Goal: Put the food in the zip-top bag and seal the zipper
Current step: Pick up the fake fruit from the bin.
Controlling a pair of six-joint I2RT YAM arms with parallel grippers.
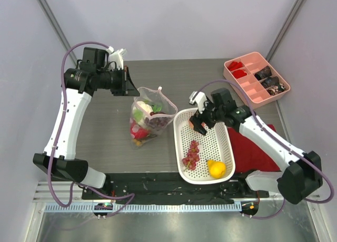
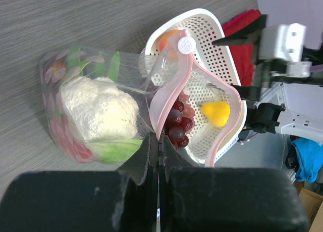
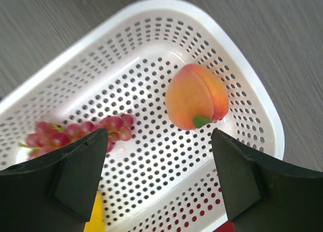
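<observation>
Left of frame centre, the part-filled zip-top bag (image 1: 149, 115) stands with its rim pinched in the closed left gripper (image 1: 130, 87), while the right gripper (image 1: 199, 123), jaws wide, hovers over the peach (image 3: 197, 96) in the white basket (image 1: 224, 147).

White arms, black joints, purple cables

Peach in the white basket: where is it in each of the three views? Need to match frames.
Top external: peach lies at the basket's far end, mostly hidden under the right gripper.
Left wrist: an orange patch at the basket's top end, seen through the zip-top bag.
Right wrist: right of centre, between the open fingers.
Shared landmark: the white basket, with red grapes inside.
</observation>
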